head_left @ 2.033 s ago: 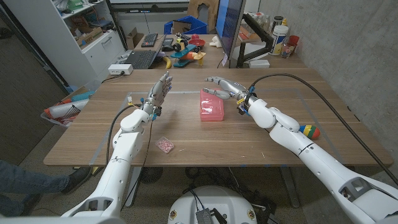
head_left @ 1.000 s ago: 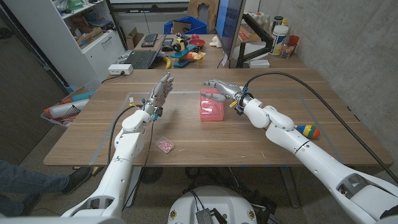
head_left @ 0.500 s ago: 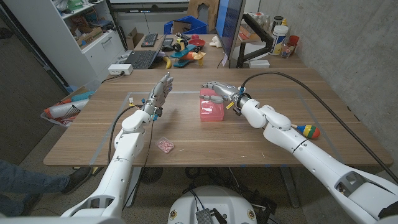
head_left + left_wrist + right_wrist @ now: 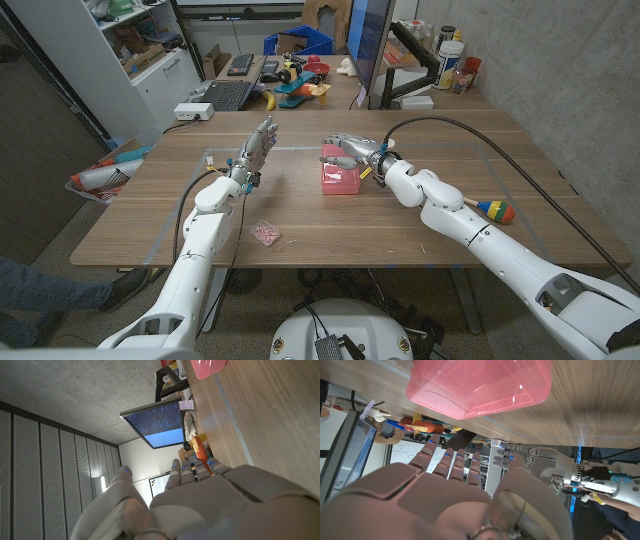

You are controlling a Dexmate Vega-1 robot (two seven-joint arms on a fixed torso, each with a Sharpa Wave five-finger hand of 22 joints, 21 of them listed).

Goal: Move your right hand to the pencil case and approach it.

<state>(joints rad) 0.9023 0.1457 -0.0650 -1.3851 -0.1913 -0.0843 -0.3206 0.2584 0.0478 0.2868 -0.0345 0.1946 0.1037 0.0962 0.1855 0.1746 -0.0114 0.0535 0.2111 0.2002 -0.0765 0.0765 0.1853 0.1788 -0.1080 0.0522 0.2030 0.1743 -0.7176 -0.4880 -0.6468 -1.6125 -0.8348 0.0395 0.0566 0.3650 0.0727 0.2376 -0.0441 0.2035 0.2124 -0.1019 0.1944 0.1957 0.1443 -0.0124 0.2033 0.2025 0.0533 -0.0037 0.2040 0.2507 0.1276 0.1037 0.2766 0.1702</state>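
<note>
The pencil case (image 4: 339, 173) is a pink translucent box lying mid-table; it also shows in the right wrist view (image 4: 480, 382) and at the edge of the left wrist view (image 4: 207, 366). My right hand (image 4: 349, 147) hovers at the case's far end, fingers spread and holding nothing. Whether it touches the case I cannot tell. In its own wrist view the right hand (image 4: 445, 495) reaches past the case with fingers apart. My left hand (image 4: 257, 150) points forward, level, left of the case, fingers apart and empty, well clear of it; its palm side shows in the left wrist view (image 4: 200, 505).
A small pink item (image 4: 265, 233) lies near the table's front, left of centre. A colourful toy (image 4: 495, 211) sits by the right edge, beside my right forearm. A monitor (image 4: 370, 40) and a cluttered desk stand behind the table. A person's leg (image 4: 40, 295) shows at the bottom left.
My right hand has come down at the far end of the case. The left arm and the case have stayed still.
</note>
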